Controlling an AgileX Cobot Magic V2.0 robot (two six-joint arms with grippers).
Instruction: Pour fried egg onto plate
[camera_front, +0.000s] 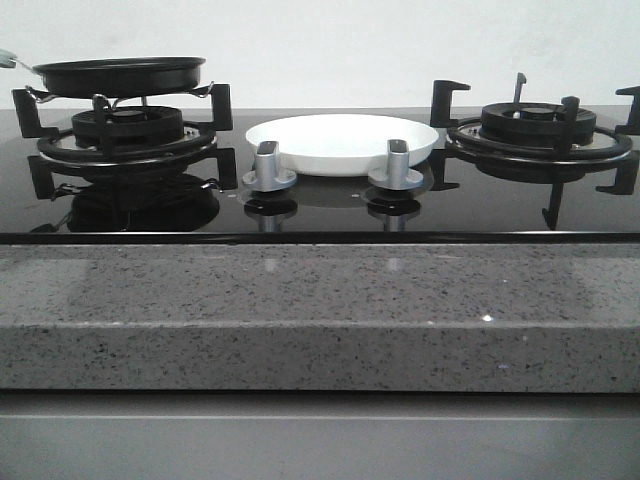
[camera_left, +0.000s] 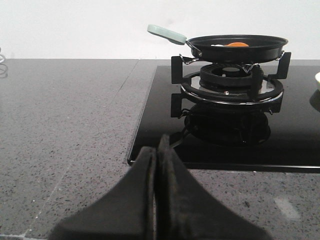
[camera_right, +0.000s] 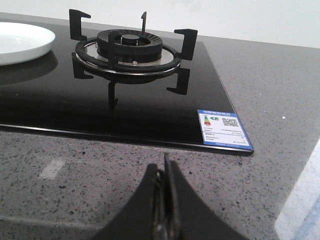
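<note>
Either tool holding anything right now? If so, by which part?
Nothing held. Left tool and right tool are both shut and empty over the counter; the pan sits untouched on its burner.

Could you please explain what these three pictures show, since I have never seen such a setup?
This is a two-armed robot at a gas hob. One picture looks forward over the counter; the other two come from cameras on each arm's wrist.

On the glass hob, a black frying pan sits on the left burner. The left wrist view shows the fried egg inside it. A white plate lies between the burners, behind two silver knobs. The right burner is bare.

The dark wedges low in the wrist views are the left gripper and right gripper. Both are shut, hold nothing, and sit over the grey stone counter.
</note>
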